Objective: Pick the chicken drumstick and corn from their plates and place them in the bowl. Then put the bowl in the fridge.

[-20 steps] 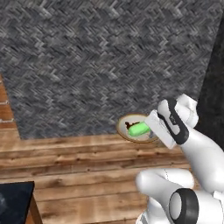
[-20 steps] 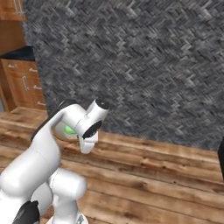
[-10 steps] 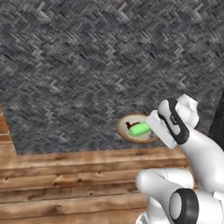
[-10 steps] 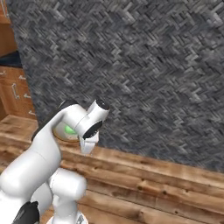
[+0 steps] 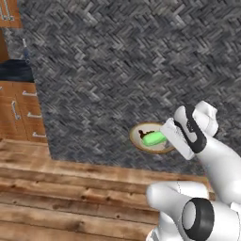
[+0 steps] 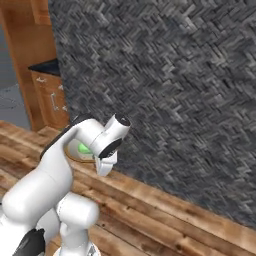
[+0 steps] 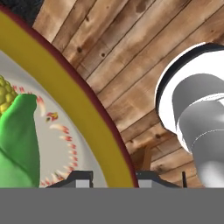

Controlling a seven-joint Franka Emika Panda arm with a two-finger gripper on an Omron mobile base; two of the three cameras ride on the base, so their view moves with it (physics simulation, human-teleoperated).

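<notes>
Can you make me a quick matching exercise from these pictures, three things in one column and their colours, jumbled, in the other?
Things:
1. corn
2. bowl
3. floor planks

Colours:
A. brown wood
B. bright green husk
C. tan-yellow rim, pale inside

Pairs: 1-B, 2-C, 3-A
</notes>
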